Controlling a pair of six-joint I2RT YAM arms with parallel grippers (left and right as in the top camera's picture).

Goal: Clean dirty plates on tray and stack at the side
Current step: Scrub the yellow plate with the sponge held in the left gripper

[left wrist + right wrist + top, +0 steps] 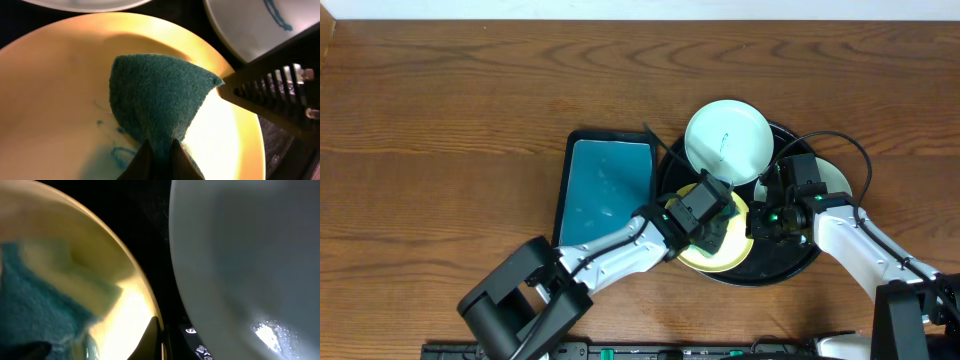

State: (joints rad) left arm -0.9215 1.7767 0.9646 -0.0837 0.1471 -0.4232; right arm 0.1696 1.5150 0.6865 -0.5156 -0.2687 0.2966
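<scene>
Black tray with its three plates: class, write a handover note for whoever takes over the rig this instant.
Left gripper: shut on the green sponge, pressed on the yellow plate.
Right gripper: shut, tip at that plate's rim.
Things: yellow plate, far mint-white plate and right-hand mint-white plate all sit on the black tray.
Done: nothing stacked aside.
Left: blue smears show on the yellow plate; finish wiping, check the others, stack all three.

On the worktop (470, 120) the round tray (775, 262) holds three plates: the rear plate (727, 140) at its back-left, the front plate (725, 260) at its front-left with a pad (723, 235) on it, and the right plate (838, 178) at its right side. A rectangular tray (605, 190) lies just left of the round tray
</scene>
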